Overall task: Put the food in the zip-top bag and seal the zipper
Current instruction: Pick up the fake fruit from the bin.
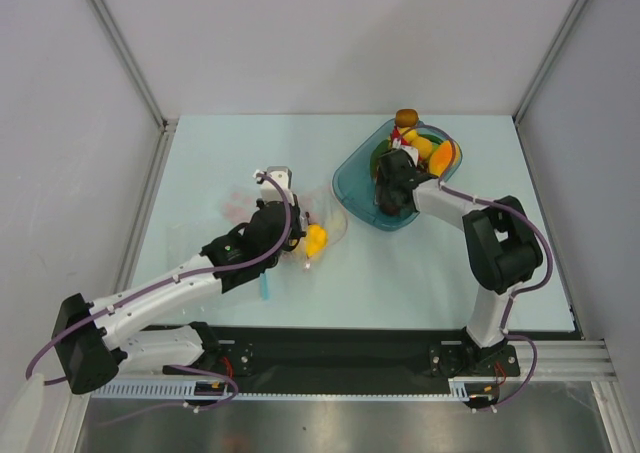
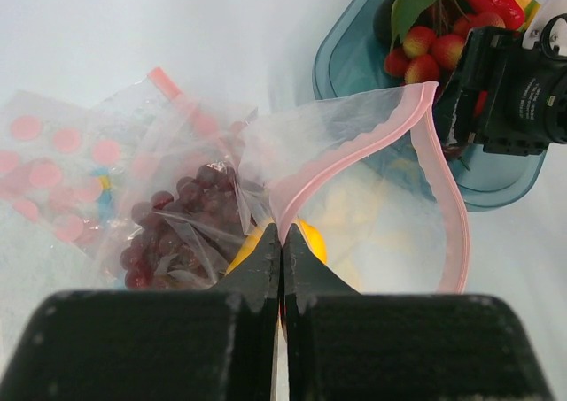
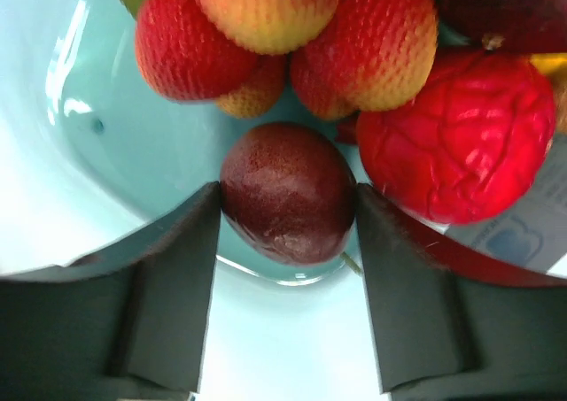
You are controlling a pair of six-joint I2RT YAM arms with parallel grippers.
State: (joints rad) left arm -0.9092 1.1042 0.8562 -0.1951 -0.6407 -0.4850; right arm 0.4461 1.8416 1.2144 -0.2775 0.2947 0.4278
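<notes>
Pinching the pink zipper [image 2: 354,149] between tightly pressed fingers, your left pincer [image 2: 282,237] holds up one lip so the zip-top bag [image 2: 376,228] gapes toward the teal dish [image 1: 350,178]. The bag lies on the tabletop [image 1: 400,273] with a purple grape bunch [image 2: 186,215] and a yellow pepper [image 2: 312,240] inside. Down in the dish, your right pincer [image 3: 288,204] clasps a dark red round fruit [image 3: 288,184] from both sides, likely the next piece across; red-and-yellow fruits [image 3: 266,11] and a wrinkled red fruit [image 3: 456,135] wait beside it.

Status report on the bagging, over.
Left pincer shut on zipper, holding zip-top bag mouth open. Right pincer shut on dark red fruit in teal dish. Grapes, yellow pepper bagged. Nothing blocking.
</notes>
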